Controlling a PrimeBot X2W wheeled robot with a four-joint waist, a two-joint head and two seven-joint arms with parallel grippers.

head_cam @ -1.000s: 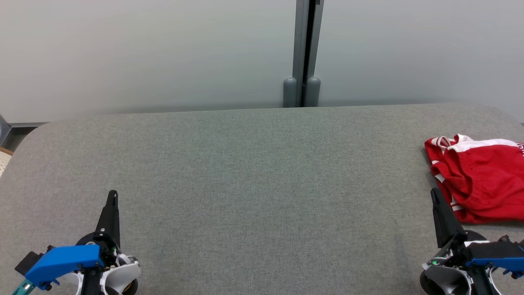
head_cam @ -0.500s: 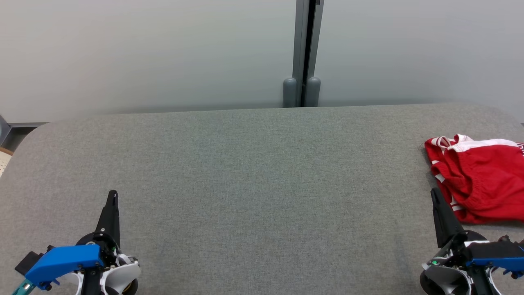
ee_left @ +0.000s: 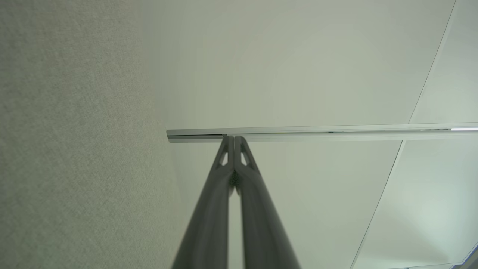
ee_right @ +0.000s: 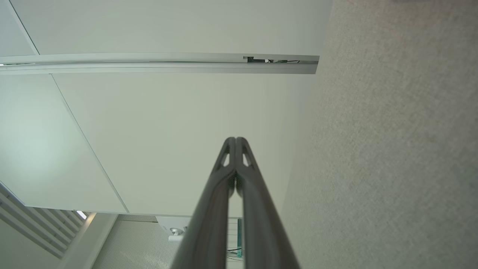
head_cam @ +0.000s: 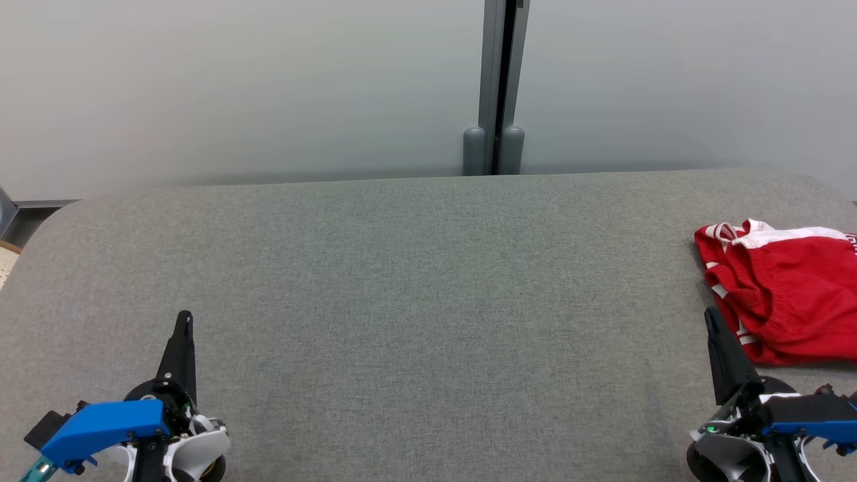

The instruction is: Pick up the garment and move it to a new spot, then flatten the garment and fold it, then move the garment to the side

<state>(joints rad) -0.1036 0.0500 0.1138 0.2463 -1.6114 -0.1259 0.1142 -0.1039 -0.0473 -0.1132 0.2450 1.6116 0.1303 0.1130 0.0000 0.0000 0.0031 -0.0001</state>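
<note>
The garment (head_cam: 787, 294) is red with white trim and lies folded at the right edge of the grey fabric table (head_cam: 428, 301), partly cut off by the head view's right border. My right gripper (head_cam: 710, 314) is shut and empty at the lower right, its tip just left of the garment's near corner. At the lower left my left gripper (head_cam: 185, 316) is shut too, holding nothing, far from the garment. Each wrist view shows its own fingers pressed together, the left gripper (ee_left: 234, 138) and the right gripper (ee_right: 235, 139) both pointing past the table toward the pale wall.
A pale wall with a grey vertical post (head_cam: 497, 87) stands behind the table's far edge. The table's rounded left corner (head_cam: 60, 214) drops off toward a darker gap.
</note>
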